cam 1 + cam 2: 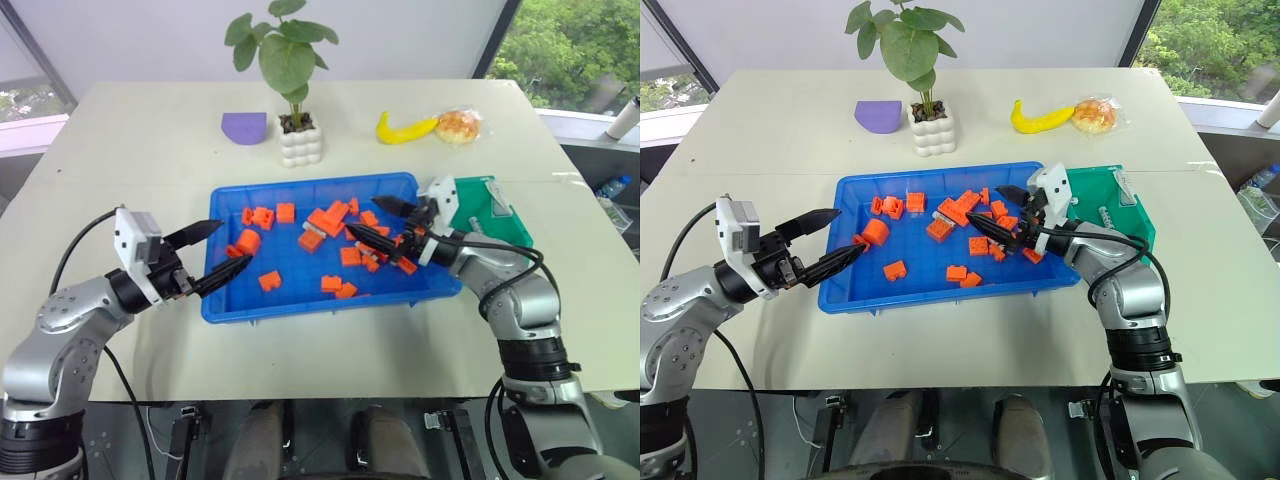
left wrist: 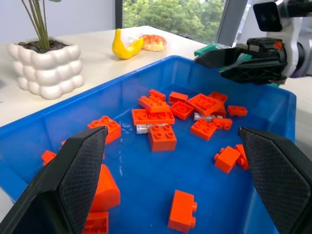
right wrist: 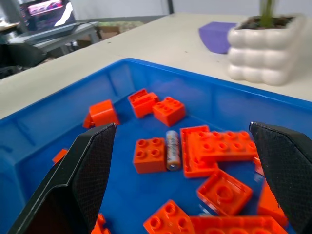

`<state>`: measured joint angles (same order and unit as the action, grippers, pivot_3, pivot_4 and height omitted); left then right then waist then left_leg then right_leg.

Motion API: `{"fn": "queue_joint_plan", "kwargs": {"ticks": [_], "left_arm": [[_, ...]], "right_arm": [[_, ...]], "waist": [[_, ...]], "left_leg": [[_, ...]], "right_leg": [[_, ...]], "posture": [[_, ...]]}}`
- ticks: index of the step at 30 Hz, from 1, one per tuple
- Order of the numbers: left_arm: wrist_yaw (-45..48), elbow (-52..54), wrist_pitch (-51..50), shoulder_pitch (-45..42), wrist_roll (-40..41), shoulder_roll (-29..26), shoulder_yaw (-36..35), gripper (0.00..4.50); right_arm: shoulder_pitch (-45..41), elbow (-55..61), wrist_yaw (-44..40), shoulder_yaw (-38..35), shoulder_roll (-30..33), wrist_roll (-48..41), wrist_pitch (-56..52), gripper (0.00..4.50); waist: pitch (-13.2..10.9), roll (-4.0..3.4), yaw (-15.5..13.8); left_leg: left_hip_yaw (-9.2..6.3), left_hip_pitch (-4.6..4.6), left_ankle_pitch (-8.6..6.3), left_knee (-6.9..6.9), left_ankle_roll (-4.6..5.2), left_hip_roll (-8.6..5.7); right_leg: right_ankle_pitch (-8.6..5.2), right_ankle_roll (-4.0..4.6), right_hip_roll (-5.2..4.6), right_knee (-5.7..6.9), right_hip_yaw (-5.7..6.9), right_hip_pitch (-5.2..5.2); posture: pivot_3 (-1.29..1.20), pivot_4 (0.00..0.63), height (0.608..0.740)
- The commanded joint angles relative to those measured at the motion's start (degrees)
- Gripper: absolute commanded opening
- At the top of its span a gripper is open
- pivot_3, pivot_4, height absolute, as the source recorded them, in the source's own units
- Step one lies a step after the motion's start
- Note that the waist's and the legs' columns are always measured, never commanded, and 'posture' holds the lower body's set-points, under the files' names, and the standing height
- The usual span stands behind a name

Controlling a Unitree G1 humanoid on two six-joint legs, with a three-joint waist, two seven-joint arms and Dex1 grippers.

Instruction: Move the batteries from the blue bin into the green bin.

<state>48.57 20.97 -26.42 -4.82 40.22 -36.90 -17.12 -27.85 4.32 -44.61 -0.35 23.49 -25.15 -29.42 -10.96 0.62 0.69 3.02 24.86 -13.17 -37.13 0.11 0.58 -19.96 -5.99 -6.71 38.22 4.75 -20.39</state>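
Right wrist view shows a battery (image 3: 171,149) lying among orange blocks (image 3: 151,155) in the blue bin (image 1: 300,302), with both the right end effector (image 1: 378,220) at its 3 o'clock rim and the left end effector (image 1: 222,250) at 9 o'clock released, green bin (image 1: 515,228) beside.

Bright blue shallow rectangular plastic bin (image 1: 225,300) on pale beige tabletop (image 1: 130,160). Orange studded plastic building blocks (image 1: 330,217) scattered inside. Silvery-grey metallic cylinder battery (image 3: 171,149) with darker band among blocks. Green small rectangular plastic bin (image 1: 510,225) beside blue one. Left pincer (image 1: 214,252) and right pincer (image 1: 377,220): black fingers, white camera housings. White bubbled ceramic pot (image 1: 301,143), green leaves. Purple thick piece (image 1: 244,127). Yellow banana (image 1: 403,129).
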Motion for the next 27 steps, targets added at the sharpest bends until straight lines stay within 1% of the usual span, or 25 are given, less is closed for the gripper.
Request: {"fn": "queue_joint_plan", "kwargs": {"ticks": [1, 8, 17, 27], "left_arm": [[-0.1, 0.3, 1.8, -1.1, -0.1, 0.2, -0.5, 4.50], [-0.4, 0.5, 2.3, -1.3, -0.5, 0.3, 0.1, 4.50], [-0.8, 1.4, 2.0, -1.0, -0.4, 0.5, -0.2, 4.50], [-1.6, 2.5, 1.9, -0.7, -0.3, 0.6, -0.2, 4.50]], "right_arm": [[-3.4, -0.6, -1.3, 1.9, -0.9, 0.9, 2.4, 4.49], [-6.8, -5.6, -3.7, 6.7, -1.8, 4.2, 4.7, 4.49], [-9.4, -10.3, -6.9, 10.8, -4.3, 6.7, 6.7, 4.49], [-13.4, -16.6, -6.8, 14.8, -6.4, 12.5, 8.2, 4.49]], "waist": [[0.0, 0.00, 0.0], [0.0, 0.01, 0.0], [0.0, 0.01, 0.1], [0.0, 0.01, 0.0]], "left_leg": [[0.01, 0.00, 0.00, 0.00, 0.00, 0.00], [0.00, 0.00, 0.00, -0.01, 0.00, -0.01], [0.00, 0.00, 0.00, -0.01, 0.00, -0.01], [0.00, 0.00, 0.00, -0.01, -0.01, -0.01]], "right_leg": [[0.00, 0.00, 0.00, 0.00, 0.00, 0.00], [0.00, 0.00, 0.00, 0.01, 0.00, 0.00], [0.00, 0.00, 0.01, 0.01, 0.00, -0.01], [0.00, 0.00, 0.00, 0.02, 0.00, -0.02]], "posture": [[0.00, 0.150, 0.739], [0.00, 0.150, 0.739], [0.00, 0.150, 0.739], [0.00, 0.150, 0.739]]}}
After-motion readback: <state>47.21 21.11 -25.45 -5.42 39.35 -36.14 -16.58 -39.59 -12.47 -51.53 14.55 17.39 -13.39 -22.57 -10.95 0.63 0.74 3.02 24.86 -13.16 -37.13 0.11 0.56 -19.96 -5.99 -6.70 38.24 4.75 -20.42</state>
